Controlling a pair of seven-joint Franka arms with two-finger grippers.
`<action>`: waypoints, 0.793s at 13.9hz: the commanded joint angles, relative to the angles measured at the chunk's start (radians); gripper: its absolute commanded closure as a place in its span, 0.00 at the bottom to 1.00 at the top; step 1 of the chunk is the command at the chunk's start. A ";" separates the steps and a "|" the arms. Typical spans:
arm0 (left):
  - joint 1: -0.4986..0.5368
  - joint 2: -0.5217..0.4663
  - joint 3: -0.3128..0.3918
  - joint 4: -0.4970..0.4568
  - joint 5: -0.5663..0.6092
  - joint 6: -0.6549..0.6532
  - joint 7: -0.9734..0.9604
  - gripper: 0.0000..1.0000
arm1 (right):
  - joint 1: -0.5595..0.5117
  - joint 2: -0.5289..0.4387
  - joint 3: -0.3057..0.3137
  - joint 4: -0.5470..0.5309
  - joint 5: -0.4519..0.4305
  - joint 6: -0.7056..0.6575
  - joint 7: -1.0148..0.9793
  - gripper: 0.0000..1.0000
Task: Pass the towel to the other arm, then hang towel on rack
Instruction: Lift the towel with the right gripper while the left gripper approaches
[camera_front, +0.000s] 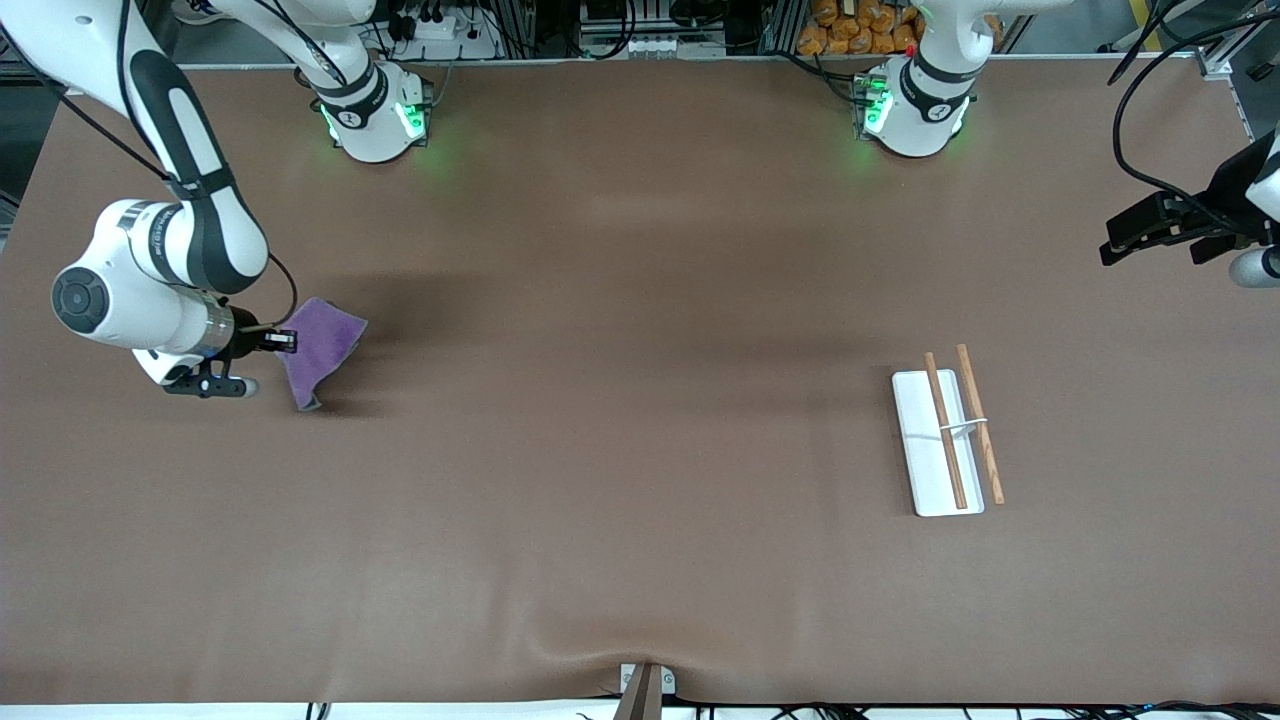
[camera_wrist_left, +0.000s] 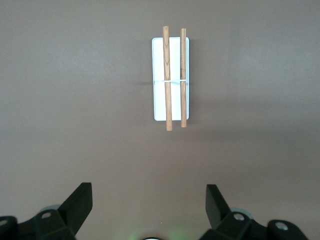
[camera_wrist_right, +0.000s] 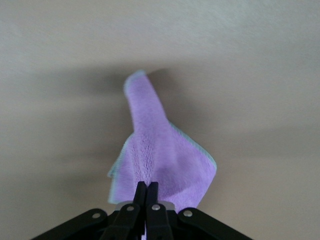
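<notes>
Right gripper (camera_front: 283, 341) pinches the small soft purple towel (camera_front: 322, 347) at one edge, hanging free above the brown table (camera_front: 620, 420) for handover; left gripper (camera_wrist_left: 149, 206), jaws wide and empty, waits near the white-based, wooden-rod rack (camera_front: 947, 438).

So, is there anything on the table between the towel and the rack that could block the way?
No, nothing visible. The right hand is shut on the towel at the right arm's end of the table. Only bare brown table shows between it and the rack. The left hand waits open, higher up near the rack.
</notes>
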 joint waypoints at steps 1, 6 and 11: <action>-0.005 0.015 -0.005 0.010 -0.002 0.005 0.003 0.00 | 0.053 -0.019 0.004 0.051 0.032 -0.093 0.115 1.00; -0.024 0.054 -0.013 0.010 -0.025 0.064 -0.007 0.00 | 0.182 -0.017 0.004 0.192 0.175 -0.268 0.353 1.00; -0.041 0.067 -0.013 0.010 -0.178 0.075 -0.056 0.00 | 0.294 -0.008 0.002 0.250 0.316 -0.265 0.583 1.00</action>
